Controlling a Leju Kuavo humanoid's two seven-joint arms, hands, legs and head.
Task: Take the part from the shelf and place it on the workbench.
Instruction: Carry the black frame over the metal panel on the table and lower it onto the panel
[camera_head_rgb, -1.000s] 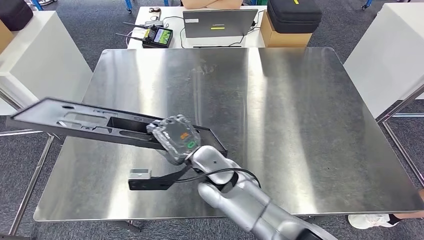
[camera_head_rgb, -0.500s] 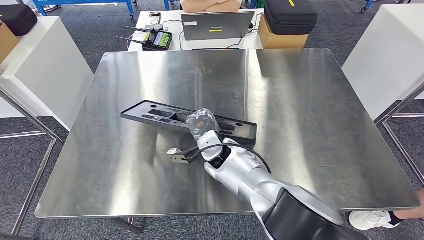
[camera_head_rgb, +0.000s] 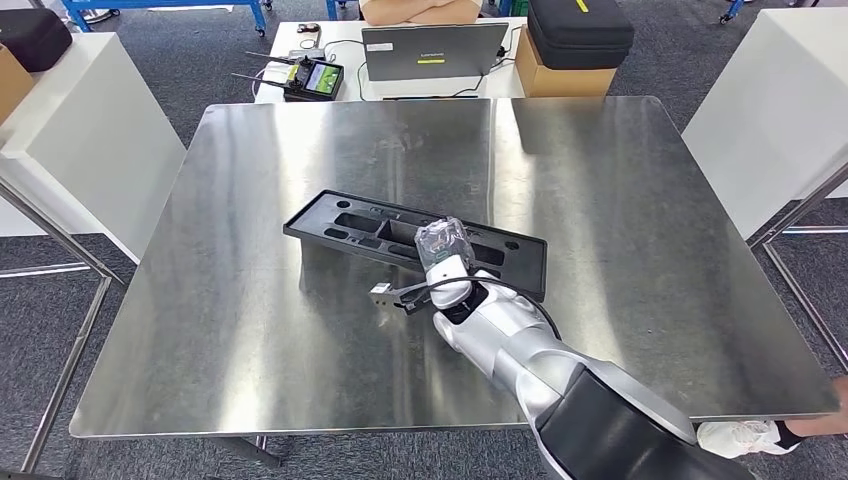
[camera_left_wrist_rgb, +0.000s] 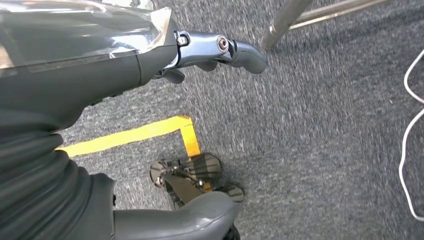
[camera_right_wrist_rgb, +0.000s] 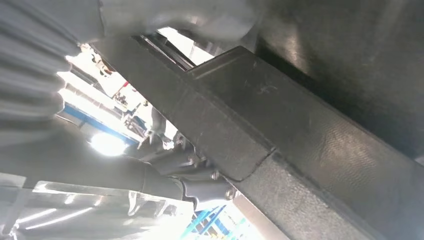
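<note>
A laptop (camera_head_rgb: 436, 50) stands well beyond the hand, on a white table (camera_head_rgb: 290, 60) with a remote (camera_head_rgb: 313, 76) to its left. A black case (camera_head_rgb: 581, 31) sits on a cardboard box (camera_head_rgb: 535, 66) beyond and right of the hand. White cabinets (camera_head_rgb: 70, 130) flank both sides. Yellow tape (camera_left_wrist_rgb: 145, 132) marks the carpet.

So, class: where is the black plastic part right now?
In the head view the black plastic part sits over the middle of the steel workbench, the right hand holding its near edge; the laptop is on the table beyond.
</note>
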